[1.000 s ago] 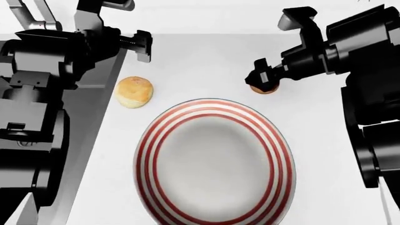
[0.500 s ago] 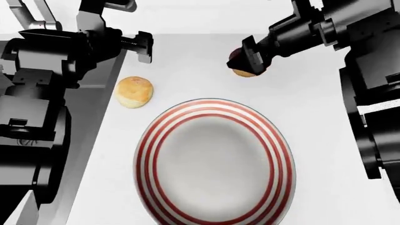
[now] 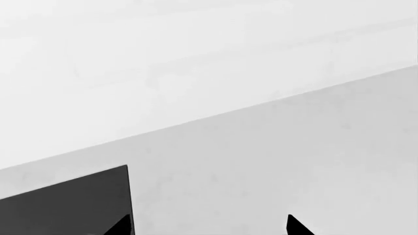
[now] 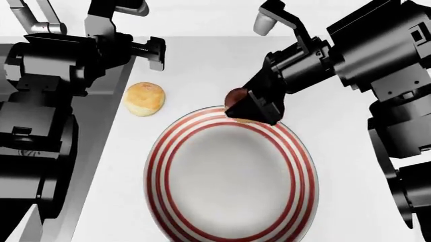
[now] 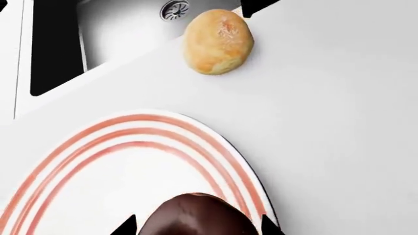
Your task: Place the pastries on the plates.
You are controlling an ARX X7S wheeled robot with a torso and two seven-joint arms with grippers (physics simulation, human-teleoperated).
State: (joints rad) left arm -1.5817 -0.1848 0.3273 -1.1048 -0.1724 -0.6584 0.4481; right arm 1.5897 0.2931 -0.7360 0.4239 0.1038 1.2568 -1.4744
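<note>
My right gripper (image 4: pixel 251 110) is shut on the dark reddish-brown pastry (image 4: pixel 236 96) and holds it above the far rim of the red-striped plate (image 4: pixel 159 166). In the right wrist view the dark pastry (image 5: pixel 196 218) sits between my fingertips over the plate's stripes (image 5: pixel 85 142). The golden-yellow bun (image 4: pixel 144 98) lies on the counter to the left of the plate; it also shows in the right wrist view (image 5: pixel 218 41). My left gripper (image 4: pixel 156 52) hangs open and empty beyond the bun, at the counter's left edge. The plain white plate is out of view.
A steel sink (image 5: pixel 124 29) with a round drain (image 5: pixel 174 9) lies just left of the white counter (image 4: pixel 336 151), close to the bun. My left arm's dark links (image 4: pixel 34 126) fill the left side.
My right gripper has lifted the dark pastry off the counter at the right and carried it leftward and nearer, to above the striped plate's far rim. The left arm and the bun stayed put.
</note>
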